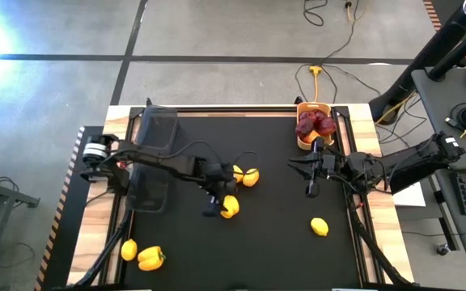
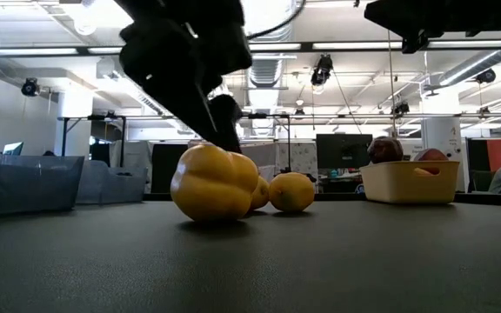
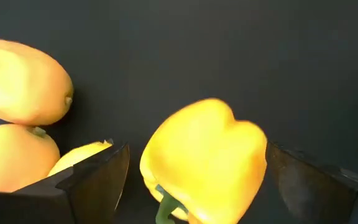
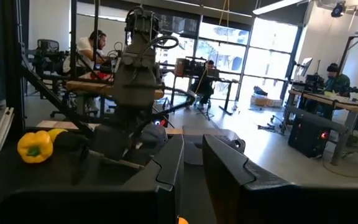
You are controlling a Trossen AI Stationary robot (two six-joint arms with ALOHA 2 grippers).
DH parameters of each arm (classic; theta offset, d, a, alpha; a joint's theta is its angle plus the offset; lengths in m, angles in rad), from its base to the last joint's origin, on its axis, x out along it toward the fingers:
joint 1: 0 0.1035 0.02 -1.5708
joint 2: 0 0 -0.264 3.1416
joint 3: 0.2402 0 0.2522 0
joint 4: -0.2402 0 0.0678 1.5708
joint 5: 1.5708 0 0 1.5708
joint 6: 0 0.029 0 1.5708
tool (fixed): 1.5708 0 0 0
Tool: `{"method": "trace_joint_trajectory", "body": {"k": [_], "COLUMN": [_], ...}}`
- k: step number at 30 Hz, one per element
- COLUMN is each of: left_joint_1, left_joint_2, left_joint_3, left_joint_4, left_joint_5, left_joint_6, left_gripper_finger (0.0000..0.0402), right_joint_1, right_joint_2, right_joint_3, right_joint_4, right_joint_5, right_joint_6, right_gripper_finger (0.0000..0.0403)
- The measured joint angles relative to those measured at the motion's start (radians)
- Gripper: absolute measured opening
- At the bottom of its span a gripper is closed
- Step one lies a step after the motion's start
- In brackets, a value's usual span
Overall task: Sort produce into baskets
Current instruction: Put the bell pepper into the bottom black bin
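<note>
Sitting between the left tool's (image 3: 197, 186) spread fingers, untouched: a yellow pepper (image 3: 204, 158).

Bright ceiling glare, blurred foreground

We see a yellow pepper (image 1: 230, 207) mid-frame, lemons (image 1: 250, 176) beside it, and red fruit filling the yellow basket (image 1: 305, 144) at upper right.

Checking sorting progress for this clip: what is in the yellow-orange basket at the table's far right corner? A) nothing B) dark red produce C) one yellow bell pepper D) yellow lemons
B: the high view shows the yellow-orange basket filled with dark red produce, while yellow pieces like the lemon lie on the mat.
</note>
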Motion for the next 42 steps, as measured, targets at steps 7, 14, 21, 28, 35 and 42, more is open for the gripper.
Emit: {"method": "trace_joint_trajectory", "body": {"k": [7, 14, 21, 28, 35, 42], "left_joint_1": [-0.014, -0.062, -0.081, -0.08, -0.077, -0.077], "left_joint_2": [0.128, 0.215, 0.231, 0.231, 0.232, 0.239], "left_joint_3": [0.178, 0.259, 0.273, 0.271, 0.289, 0.335], "left_joint_4": [-0.277, -0.301, -0.305, -0.307, -0.301, -0.295], "left_joint_5": [-0.006, -0.018, -0.031, -0.026, -0.03, -0.07], "left_joint_6": [0.083, 0.101, 0.06, 0.024, 0.079, 0.047], "left_gripper_finger": [0.0359, 0.0359, 0.0359, 0.036, 0.036, 0.0358], "right_joint_1": [0.0, 0.0, 0.0, 0.0, 0.0, 0.0], "right_joint_2": [0.0, 0.0, 0.0, 0.0, 0.0, 0.0], "right_joint_3": [0.0, 0.0, 0.0, 0.0, 0.0, 0.0], "right_joint_4": [-0.001, -0.001, -0.002, -0.002, -0.002, -0.002], "right_joint_5": [0.0, 0.0, 0.0, 0.0, 0.0, 0.0], "right_joint_6": [-0.012, -0.024, -0.025, -0.024, -0.024, -0.024], "right_gripper_finger": [0.0052, 0.0052, 0.0052, 0.0052, 0.0052, 0.0052]}}
